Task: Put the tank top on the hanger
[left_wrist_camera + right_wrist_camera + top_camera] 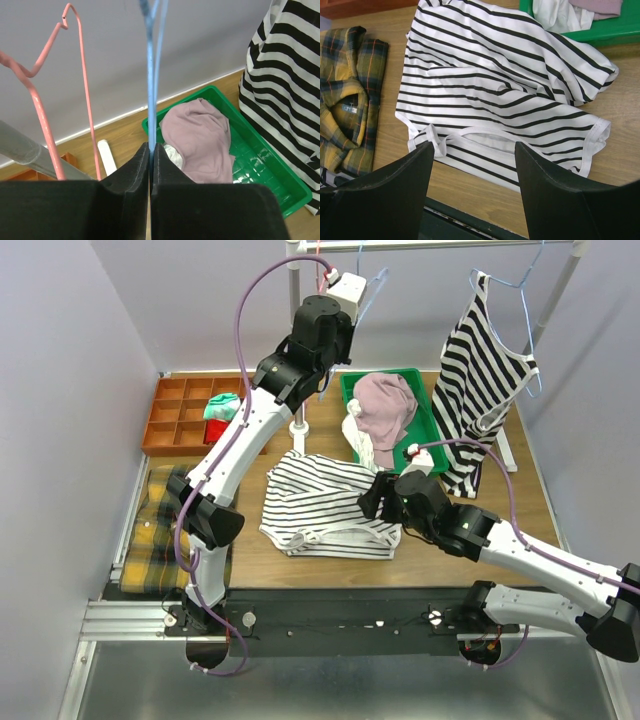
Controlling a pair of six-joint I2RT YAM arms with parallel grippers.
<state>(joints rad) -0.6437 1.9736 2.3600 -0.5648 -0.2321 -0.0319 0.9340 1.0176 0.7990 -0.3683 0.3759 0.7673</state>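
Note:
The tank top, white with thin dark stripes, lies crumpled flat on the wooden table in front of the arms. In the right wrist view the tank top fills the middle, its neckline and straps toward the near edge. My right gripper hovers open over that near hem, with nothing between its fingers. My left gripper is raised up at the clothes rail. Its jaws are shut on the thin light-blue wire of the hanger, which runs straight up from the left gripper. The hanger still hangs by the rail.
A pink-red wire hanger hangs just left of the blue one. A green tray holds a pink garment. A bold-striped top hangs at the right. A plaid shirt and an orange compartment box lie at the left.

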